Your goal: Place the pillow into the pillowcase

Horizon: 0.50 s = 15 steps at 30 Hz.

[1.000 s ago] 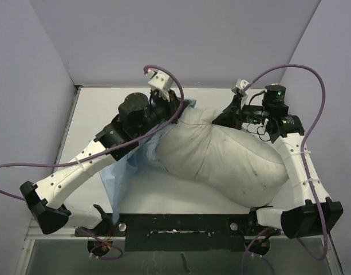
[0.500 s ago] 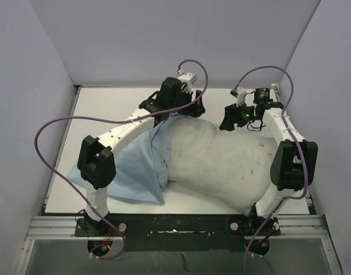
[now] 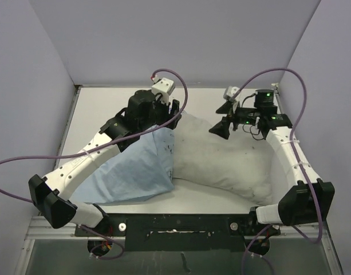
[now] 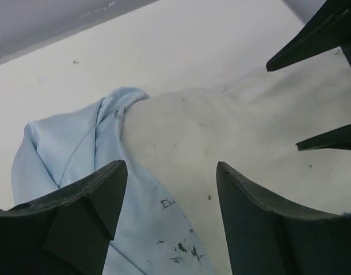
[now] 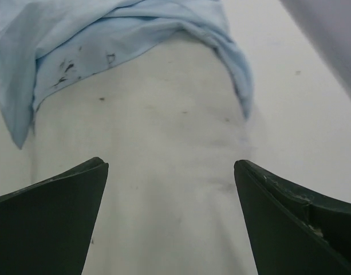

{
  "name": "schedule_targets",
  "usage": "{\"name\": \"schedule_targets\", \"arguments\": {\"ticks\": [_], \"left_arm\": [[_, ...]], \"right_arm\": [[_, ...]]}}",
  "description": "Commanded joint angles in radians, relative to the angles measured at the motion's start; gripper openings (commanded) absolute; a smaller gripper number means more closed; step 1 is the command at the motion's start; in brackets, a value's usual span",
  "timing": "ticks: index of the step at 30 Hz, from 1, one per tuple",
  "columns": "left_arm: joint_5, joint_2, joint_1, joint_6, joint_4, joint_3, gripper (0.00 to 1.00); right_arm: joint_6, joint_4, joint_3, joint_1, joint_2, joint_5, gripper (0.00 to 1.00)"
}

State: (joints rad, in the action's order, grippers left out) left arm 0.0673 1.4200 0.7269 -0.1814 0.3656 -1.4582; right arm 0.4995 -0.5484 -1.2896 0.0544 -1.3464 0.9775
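We find both pincers standing open and holding nothing. The left gripper (image 4: 170, 169) has its jaws moderately apart. Directly below them the pillowcase (image 4: 66, 143) meets the pillow (image 4: 221, 132), and the blue cloth wraps round the cushion's corner just ahead of the fingertips. The right gripper (image 5: 169, 165) is spread wide. The off-white cushion fills the whole space beneath its jaws, and the blue hem crosses the cushion a little beyond the fingertips, so only the end farthest from this pincer is covered. We cannot tell from either wrist view whether the fingertips touch the fabric. From above, the two pincers face one another over the pillow's far edge, near each other but apart. The rest of the case lies flat and wrinkled behind and below the left pincer, towards its own arm. The uncovered bulk of the cushion runs behind the right pincer, along its arm. Open room: bare table (image 3: 106, 100) lies beyond both pincers up to the back wall, and a narrow strip runs between the cushion's near edge and the base rail.
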Motion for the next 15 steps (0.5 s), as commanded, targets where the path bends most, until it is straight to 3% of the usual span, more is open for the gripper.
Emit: {"name": "schedule_targets", "arguments": {"ticks": [1,12,15], "left_arm": [[0.139,0.032,0.025,-0.013,0.098,0.031,0.62],[0.29,0.336,0.009,0.056,0.246,-0.177,0.65],[0.299,0.37,0.011,0.062,0.254,-0.193,0.53]], "right_arm": [[-0.035,0.124,0.095,0.09,-0.086,0.073,0.99],[-0.077,0.196,0.176,0.103,-0.131,-0.021,0.97],[-0.071,0.198,0.18,0.112,-0.142,-0.046,0.96]]}}
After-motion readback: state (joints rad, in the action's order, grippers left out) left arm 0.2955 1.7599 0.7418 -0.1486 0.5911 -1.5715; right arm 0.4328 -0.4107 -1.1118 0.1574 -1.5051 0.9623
